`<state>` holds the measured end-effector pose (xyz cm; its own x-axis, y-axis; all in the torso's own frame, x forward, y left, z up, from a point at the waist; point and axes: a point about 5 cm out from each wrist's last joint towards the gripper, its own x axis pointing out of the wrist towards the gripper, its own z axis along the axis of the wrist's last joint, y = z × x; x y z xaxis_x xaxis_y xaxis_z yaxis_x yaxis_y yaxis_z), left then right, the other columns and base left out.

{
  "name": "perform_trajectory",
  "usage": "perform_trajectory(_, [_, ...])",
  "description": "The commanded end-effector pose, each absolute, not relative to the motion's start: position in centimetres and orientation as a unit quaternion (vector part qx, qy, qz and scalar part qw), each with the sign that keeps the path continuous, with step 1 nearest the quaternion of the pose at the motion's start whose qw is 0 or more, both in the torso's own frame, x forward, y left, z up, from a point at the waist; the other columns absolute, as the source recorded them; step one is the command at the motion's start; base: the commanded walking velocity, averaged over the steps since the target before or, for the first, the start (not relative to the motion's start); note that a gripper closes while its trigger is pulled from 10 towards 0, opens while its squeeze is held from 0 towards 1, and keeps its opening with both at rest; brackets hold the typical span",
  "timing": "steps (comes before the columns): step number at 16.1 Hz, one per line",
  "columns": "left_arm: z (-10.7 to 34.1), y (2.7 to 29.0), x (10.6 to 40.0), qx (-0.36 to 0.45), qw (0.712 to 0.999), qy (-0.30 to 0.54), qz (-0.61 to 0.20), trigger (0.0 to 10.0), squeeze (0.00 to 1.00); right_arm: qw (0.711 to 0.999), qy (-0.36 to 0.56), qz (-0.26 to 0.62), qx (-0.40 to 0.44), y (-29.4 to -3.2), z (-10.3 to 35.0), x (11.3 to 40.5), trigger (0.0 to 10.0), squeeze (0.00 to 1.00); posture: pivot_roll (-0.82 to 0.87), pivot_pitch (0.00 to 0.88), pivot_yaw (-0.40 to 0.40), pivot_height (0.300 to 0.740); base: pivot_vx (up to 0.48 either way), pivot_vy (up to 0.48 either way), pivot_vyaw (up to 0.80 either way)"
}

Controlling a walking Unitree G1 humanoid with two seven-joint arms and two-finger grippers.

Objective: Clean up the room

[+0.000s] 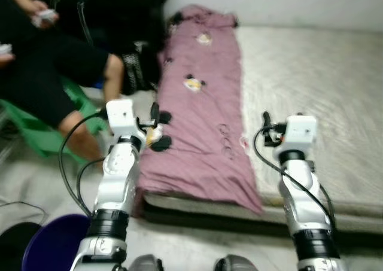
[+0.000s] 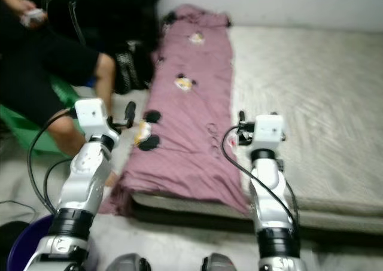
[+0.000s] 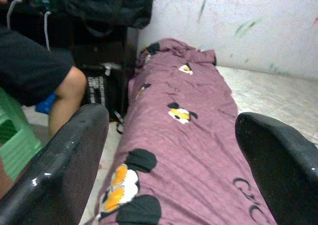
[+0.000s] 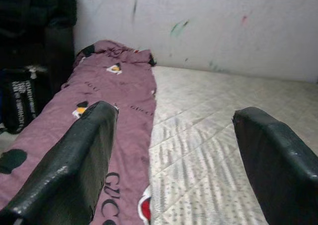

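Mauve cloth, a long blanket (image 1: 203, 103) printed with cartoon mouse faces, lies lengthwise along the left edge of the mattress (image 1: 311, 85), its far end bunched against the wall (image 4: 208, 21) and its near end draped over the mattress's front edge. My left gripper (image 3: 171, 160) hangs above the blanket's near left part with its two black fingers (image 3: 59, 170) spread wide and nothing between them. My right gripper (image 4: 174, 160) is raised over the line where the blanket's right border meets the bare grey mattress, fingers likewise spread apart and holding nothing. On the floor (image 1: 36, 187) by my left side stands a dark blue bucket (image 1: 54, 241); I cannot make out what is in it. A person (image 1: 42, 61) in black clothes sits on a green plastic stool (image 1: 42, 133) just beside the mattress's left edge, hands holding something small. A black bag (image 3: 107, 88) with white lettering leans near the blanket's far left side.
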<state>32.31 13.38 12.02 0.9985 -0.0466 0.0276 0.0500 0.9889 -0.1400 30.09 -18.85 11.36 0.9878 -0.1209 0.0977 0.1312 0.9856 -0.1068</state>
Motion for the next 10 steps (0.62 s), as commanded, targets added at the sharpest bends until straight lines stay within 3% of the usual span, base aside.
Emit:
perform_trajectory(1, [12.5, 13.37, 32.4, -0.072, 0.997, -0.022, -0.029, 10.0, 0.0, 0.995, -0.049, -0.059, -0.057, -18.75, 11.58, 30.27, 10.0, 0.0, -0.07, 0.0, 0.05, 0.74, 0.0, 0.0, 0.0])
perform_trajectory(6, [12.32, 13.57, 32.18, -0.074, 0.997, -0.02, -0.029, 10.0, 0.0, 0.995, -0.056, -0.044, -0.064, -18.44, 11.72, 30.14, 10.0, 0.0, -0.07, 0.0, 0.048, 0.74, 0.0, 0.0, 0.0])
perform_trajectory(10, [12.36, 13.44, 32.2, -0.075, 0.996, -0.021, -0.033, 10.0, 0.0, 0.995, -0.061, -0.035, -0.075, -18.19, 11.89, 30.09, 10.0, 0.0, -0.07, 0.0, 0.047, 0.74, 0.0, 0.0, 0.72])
